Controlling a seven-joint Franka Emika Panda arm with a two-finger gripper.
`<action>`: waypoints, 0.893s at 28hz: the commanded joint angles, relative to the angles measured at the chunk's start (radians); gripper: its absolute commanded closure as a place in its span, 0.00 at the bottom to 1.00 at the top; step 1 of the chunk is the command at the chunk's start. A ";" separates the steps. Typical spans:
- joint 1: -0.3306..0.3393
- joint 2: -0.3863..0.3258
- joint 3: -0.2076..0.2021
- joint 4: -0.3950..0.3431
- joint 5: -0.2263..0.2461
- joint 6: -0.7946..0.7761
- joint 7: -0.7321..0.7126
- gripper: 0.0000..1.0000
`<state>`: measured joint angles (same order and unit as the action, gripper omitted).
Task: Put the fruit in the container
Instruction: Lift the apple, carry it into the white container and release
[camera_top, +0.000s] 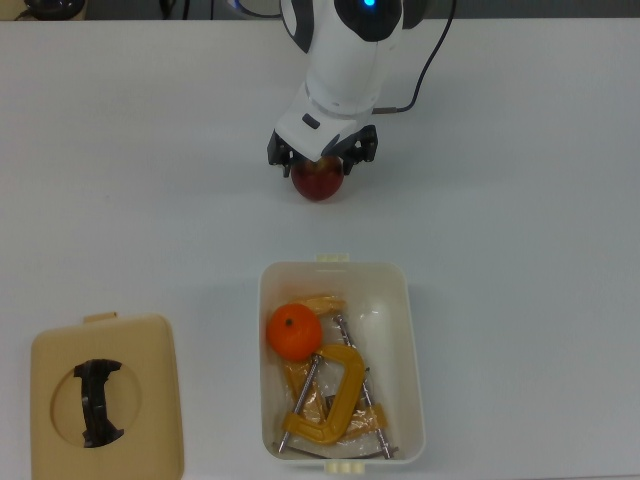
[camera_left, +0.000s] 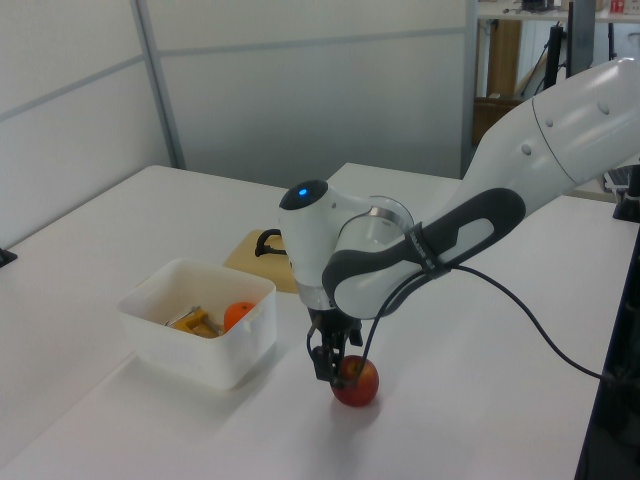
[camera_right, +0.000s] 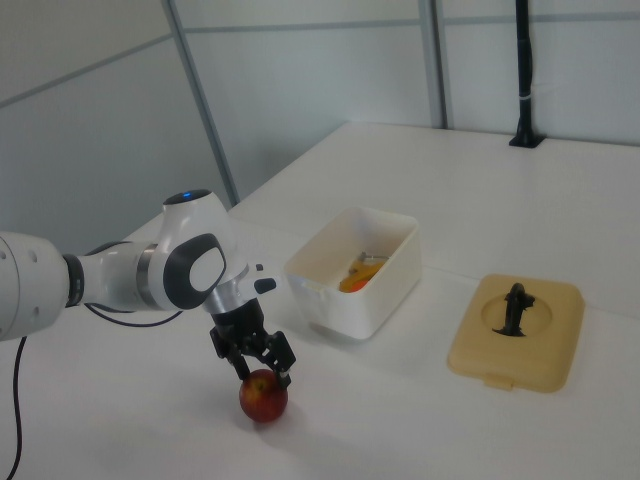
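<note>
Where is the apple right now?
The apple sits on the white table, above the container in the top view, directly under the tool.

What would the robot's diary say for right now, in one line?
step: reaching for apple | pincer: open, straddling apple on table | orange: in bin | apple: not yet lifted
</note>
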<state>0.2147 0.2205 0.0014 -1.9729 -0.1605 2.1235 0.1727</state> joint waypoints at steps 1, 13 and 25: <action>0.020 -0.033 -0.006 -0.095 -0.043 0.074 0.028 0.00; 0.018 -0.033 -0.006 -0.119 -0.073 0.105 0.025 1.00; -0.003 -0.061 -0.023 0.057 -0.028 0.064 -0.028 1.00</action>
<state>0.2215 0.1809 -0.0096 -1.9991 -0.2122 2.2089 0.1787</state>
